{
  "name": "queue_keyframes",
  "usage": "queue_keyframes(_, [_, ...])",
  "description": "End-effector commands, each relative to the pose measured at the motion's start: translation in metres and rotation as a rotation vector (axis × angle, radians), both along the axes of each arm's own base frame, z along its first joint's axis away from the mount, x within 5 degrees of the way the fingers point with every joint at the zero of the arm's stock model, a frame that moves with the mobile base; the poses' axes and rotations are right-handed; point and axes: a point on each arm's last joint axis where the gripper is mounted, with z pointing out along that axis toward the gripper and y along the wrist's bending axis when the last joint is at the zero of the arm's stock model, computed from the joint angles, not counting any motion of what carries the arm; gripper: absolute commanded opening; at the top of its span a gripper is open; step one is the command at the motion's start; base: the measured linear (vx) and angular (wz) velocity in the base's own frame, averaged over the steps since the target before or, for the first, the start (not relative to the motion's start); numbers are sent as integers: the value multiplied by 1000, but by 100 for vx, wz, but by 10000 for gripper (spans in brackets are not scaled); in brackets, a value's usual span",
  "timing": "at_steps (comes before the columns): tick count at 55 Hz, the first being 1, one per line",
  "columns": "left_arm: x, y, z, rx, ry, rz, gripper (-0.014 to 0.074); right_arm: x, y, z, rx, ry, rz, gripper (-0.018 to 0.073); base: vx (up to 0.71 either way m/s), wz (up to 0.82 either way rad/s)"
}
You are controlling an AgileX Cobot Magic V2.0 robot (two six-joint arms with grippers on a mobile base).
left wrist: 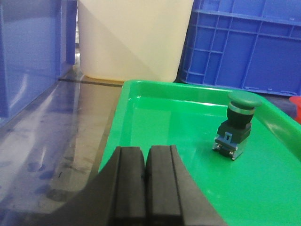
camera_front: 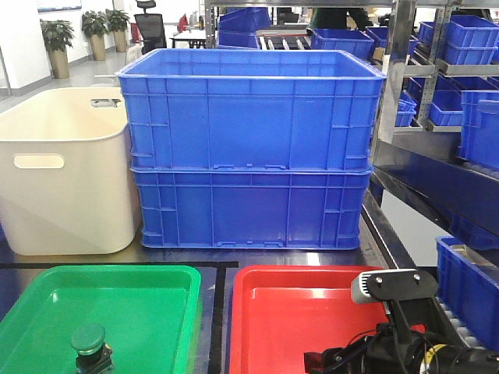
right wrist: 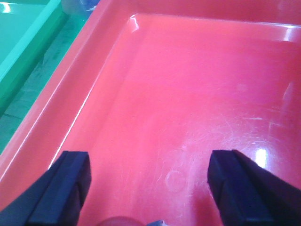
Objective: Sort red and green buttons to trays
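Your green button (left wrist: 236, 123) stands sorted in the green tray (left wrist: 141, 122), left pincer (left wrist: 146, 181) pressed closed and empty at its rim; right pincer (right wrist: 148, 181) gapes wide, gripping nothing, above the red tray (right wrist: 188, 84)

Two trays side by side: one green tray (camera_front: 148, 300), one red tray (camera_front: 292, 312). One green-capped button (camera_front: 90, 347), inside the green tray. Two big blue crates (camera_front: 249, 148) stacked one on the other. One cream tub (camera_front: 66, 167) beside them. Several smaller blue bins (camera_front: 475, 117) on shelves, number unclear.
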Motion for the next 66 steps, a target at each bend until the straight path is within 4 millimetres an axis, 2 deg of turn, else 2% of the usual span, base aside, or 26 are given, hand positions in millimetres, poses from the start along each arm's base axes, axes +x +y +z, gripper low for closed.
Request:
queue_keyframes(1, [-2, 0, 14, -12, -107, 3, -6, 5, 0, 22, 52, -117, -10, 578, 0, 0])
queue_keyframes(31, [-2, 0, 14, -12, -107, 3, -6, 5, 0, 22, 42, -123, -4, 575, 0, 0])
queue_keyframes(37, [-2, 0, 14, -12, -107, 3, -6, 1, -2, 30, 20, -163, 14, 559, 0, 0])
queue_keyframes(51, [-2, 0, 14, -12, -107, 3, -6, -28, -17, 74, 87, -328, 14, 502, 0, 0])
queue_keyframes(60, [-2, 0, 14, -12, -107, 3, -6, -51, -28, 95, 96, -449, 30, 437, 0, 0])
queue_keyframes(66, [-2, 0, 14, -12, -107, 3, -6, -70, -37, 91, 124, -553, 29, 369, 0, 0])
